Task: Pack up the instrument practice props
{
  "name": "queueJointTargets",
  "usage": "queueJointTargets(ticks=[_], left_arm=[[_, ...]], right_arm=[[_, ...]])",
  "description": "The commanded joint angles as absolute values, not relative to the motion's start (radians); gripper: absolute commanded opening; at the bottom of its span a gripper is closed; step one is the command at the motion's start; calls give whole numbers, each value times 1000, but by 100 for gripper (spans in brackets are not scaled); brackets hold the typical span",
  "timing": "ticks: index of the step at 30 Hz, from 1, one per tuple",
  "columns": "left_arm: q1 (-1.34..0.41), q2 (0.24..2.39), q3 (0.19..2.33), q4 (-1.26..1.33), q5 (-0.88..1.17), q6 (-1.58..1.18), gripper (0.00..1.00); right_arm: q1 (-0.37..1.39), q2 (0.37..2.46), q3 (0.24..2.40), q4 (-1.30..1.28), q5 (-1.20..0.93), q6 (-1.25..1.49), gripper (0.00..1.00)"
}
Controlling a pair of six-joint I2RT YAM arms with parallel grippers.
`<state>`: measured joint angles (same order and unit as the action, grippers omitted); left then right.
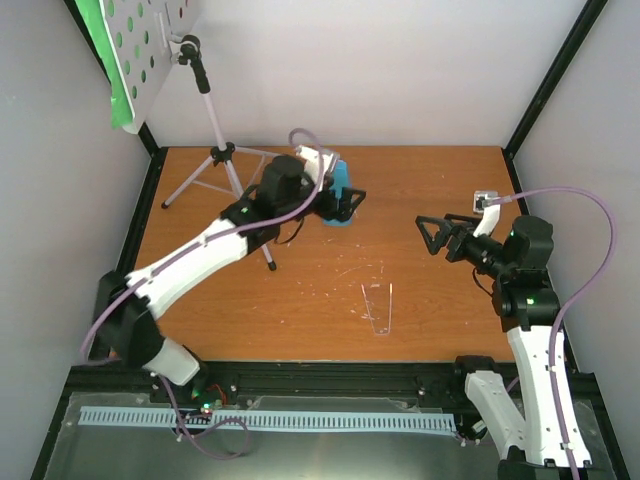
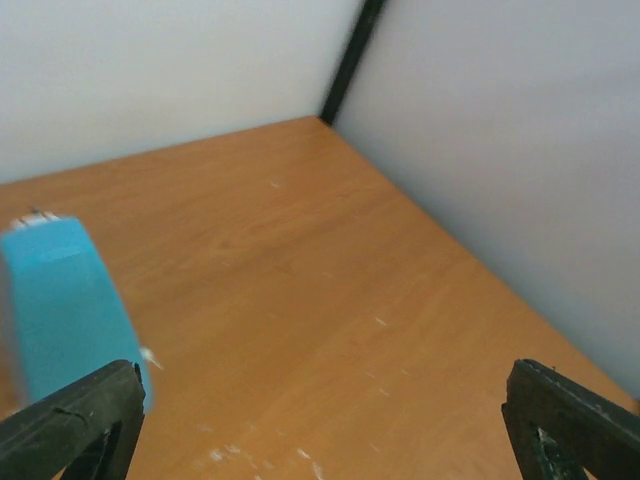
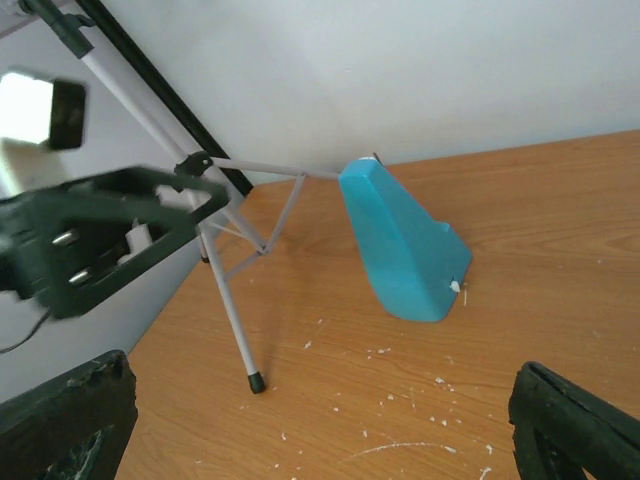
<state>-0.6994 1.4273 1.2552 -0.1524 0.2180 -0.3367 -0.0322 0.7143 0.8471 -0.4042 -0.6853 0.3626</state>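
Left wrist | blue metronome (image 2: 62,300) — beside one of the spread fingers (image 2: 80,415)

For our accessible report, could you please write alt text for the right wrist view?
A blue pyramid metronome sits on the wooden table beside the silver music stand's tripod legs. The open right hand frames the bottom corners.

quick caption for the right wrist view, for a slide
Open right gripper faces the blue metronome on the wooden table, with the stand legs to its left.
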Motion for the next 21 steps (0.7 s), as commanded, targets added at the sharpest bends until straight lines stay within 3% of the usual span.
queueJointTargets(ticks=[1, 6, 10, 17, 21], left_arm=[[-689, 1662, 1494, -267, -16, -320, 99], [-614, 1959, 1856, -533, -80, -397, 100], [-599, 2089, 2032, -587, -96, -376, 100], [-594, 2173, 2098, -605, -126, -363, 99], [-592, 2190, 2109, -592, -84, -340, 83]], right_arm=[[-32, 713, 872, -462, -653, 339, 100], [-32, 720, 872, -483, -654, 323, 100], [-32, 731, 876, -509, -646, 285, 100], [-31, 731, 862, -500, -673, 292, 100], [-31, 732, 859, -510, -664, 286, 100]])
